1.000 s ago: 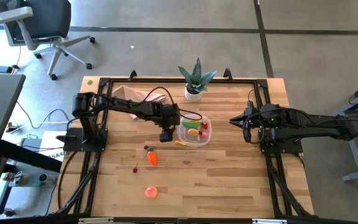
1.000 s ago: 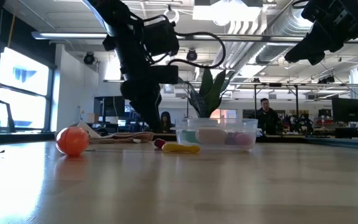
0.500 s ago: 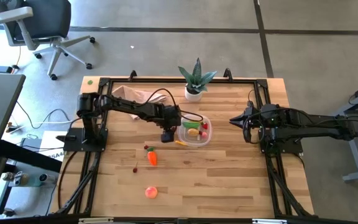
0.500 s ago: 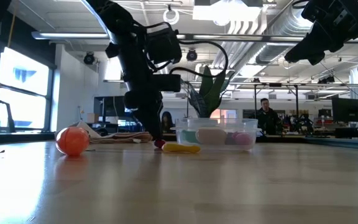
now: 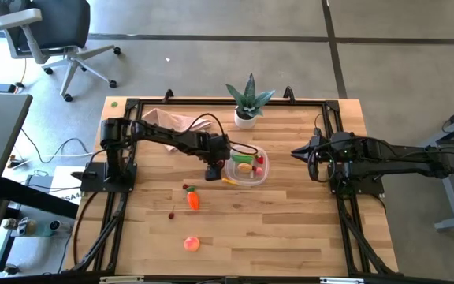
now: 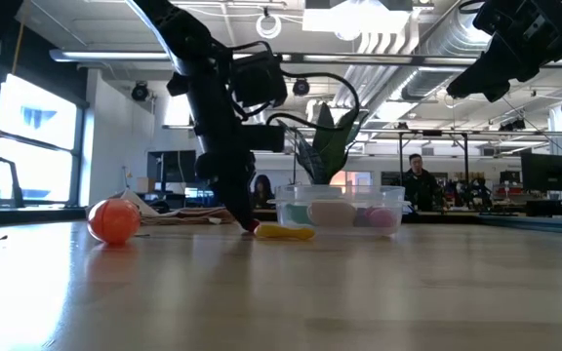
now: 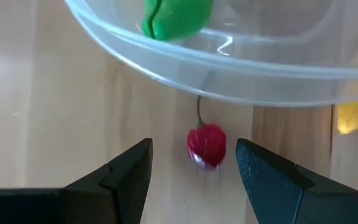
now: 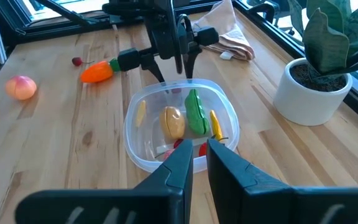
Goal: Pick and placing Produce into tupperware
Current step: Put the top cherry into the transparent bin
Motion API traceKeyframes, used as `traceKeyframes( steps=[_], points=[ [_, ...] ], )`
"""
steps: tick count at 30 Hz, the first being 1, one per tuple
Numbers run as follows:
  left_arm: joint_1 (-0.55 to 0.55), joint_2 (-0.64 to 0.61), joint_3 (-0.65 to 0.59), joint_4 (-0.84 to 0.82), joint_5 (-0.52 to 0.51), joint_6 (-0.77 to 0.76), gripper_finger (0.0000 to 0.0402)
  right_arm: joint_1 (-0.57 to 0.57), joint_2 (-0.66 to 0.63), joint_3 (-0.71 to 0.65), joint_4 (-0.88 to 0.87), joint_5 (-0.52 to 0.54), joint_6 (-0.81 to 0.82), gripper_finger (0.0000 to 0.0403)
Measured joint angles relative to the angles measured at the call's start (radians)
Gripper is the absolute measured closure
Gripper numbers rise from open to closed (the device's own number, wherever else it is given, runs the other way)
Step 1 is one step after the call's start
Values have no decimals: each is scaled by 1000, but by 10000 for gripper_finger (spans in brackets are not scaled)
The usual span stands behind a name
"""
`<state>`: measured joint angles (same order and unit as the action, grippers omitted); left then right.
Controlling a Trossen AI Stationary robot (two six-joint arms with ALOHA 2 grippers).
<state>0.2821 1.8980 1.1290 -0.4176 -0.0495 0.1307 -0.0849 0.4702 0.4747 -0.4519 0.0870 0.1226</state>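
The left gripper [image 7: 193,165] is down at the wooden table [image 5: 290,229] right beside the clear shallow plastic tupperware [image 5: 247,167], fingers spread wide around a small red cherry-like piece with a thin stem [image 7: 206,144] without touching it. The tub already holds a green pod [image 8: 196,112], a yellow-orange round piece [image 8: 173,122] and yellow strips [image 8: 215,124], while an orange carrot [image 5: 193,200] and a pink-orange peach [image 5: 191,244] sit out on the wood, well apart from it. The right gripper [image 8: 195,152] hangs off on its own side, fingers nearly together and holding nothing.
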Motion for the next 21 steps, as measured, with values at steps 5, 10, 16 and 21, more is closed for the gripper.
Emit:
traceKeyframes(
  steps=[5,10,16,21],
  points=[
    [0,0,0,6,-3,3,179,0,0,0,0,0,0,367],
    [0,0,0,3,-11,3,179,0,0,0,0,0,0,367],
    [0,0,0,-1,-2,-4,204,0,0,0,0,0,0,367],
    [-1,0,0,-1,31,-7,224,0,0,0,0,0,0,367]
  ],
)
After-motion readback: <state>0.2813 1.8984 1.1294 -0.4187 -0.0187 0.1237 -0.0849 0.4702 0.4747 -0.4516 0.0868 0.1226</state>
